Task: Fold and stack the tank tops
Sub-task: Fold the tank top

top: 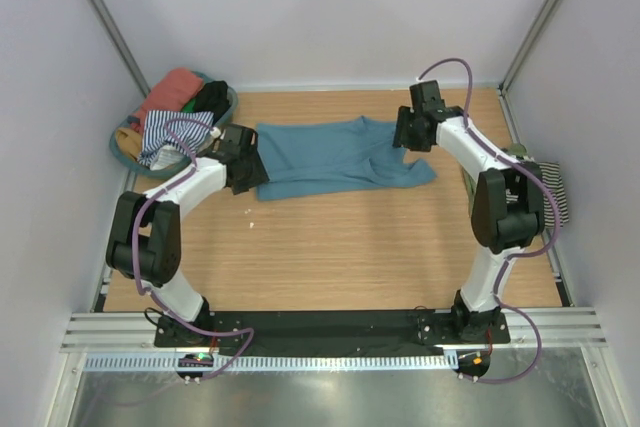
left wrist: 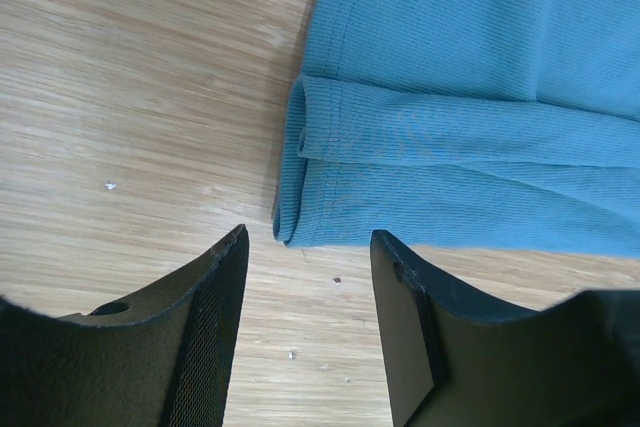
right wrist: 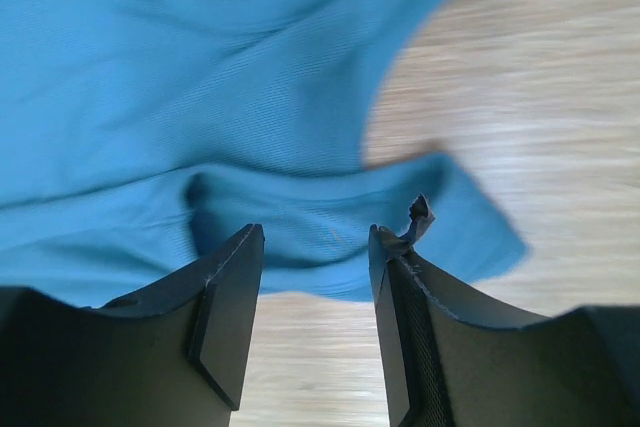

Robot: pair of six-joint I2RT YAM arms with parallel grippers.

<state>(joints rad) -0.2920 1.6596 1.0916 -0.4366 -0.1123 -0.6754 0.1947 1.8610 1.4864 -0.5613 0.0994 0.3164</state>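
Note:
A teal blue tank top lies spread across the back middle of the wooden table, rumpled at its right end. My left gripper is open and empty at its near-left corner; in the left wrist view that folded hem corner lies just beyond my gripper. My right gripper is open and empty over the top's right end; in the right wrist view a strap lies just past my gripper. More tank tops, striped, coral and black, are piled in the basket.
A round teal basket stands at the back left corner. A striped cloth and an olive one lie at the table's right edge. Walls close in on three sides. Small white specks lie on the wood.

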